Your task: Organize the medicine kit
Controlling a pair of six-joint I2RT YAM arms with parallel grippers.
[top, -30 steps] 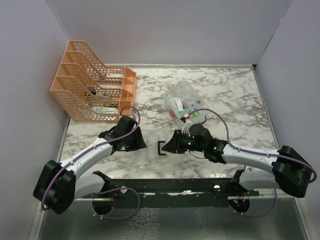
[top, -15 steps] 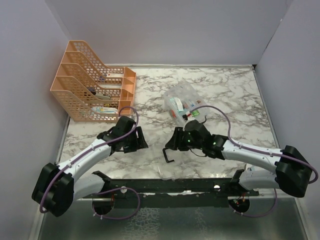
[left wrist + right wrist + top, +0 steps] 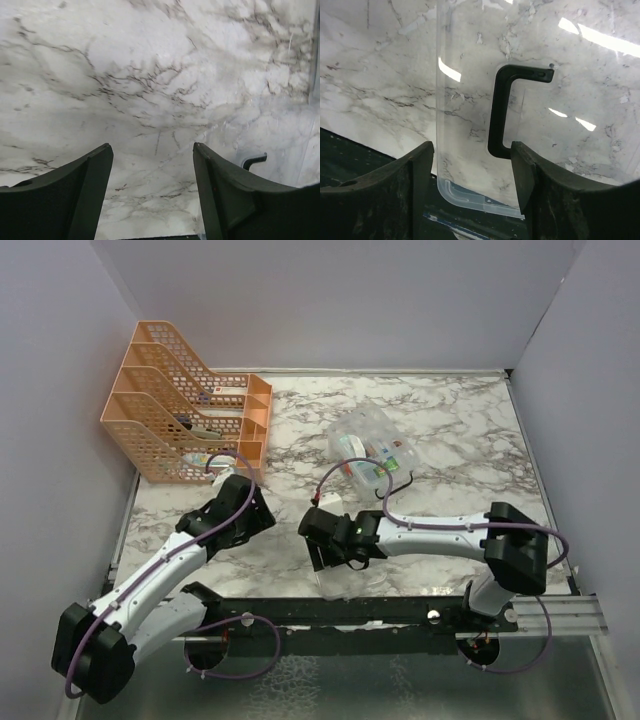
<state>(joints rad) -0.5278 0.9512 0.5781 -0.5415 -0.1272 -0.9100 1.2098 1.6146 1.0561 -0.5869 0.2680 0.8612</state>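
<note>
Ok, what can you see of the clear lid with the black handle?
The clear lid is a see-through plastic panel with a raised rim and rounded corners, glinting under the lights. A black U-shaped handle is fixed to its top. It lies flat on the marble table, with one corner reaching past the table's near edge. The open right claw hovers over the handle's end, gripping nothing.

I'm seeing the counter [image 3: 470, 430] showing a smooth, marble-patterned finish with a soft sheen. The lid [image 3: 465, 75] is reading as clear glossy plastic catching glints, its handle [image 3: 496, 115] as matt black plastic. The medicine kit [image 3: 372, 445] is looking like the same clear plastic, the rack [image 3: 165, 415] like orange perforated plastic. The fingers [image 3: 380, 200] of my right end effector [image 3: 471, 150] are showing dark matt plastic.
</note>
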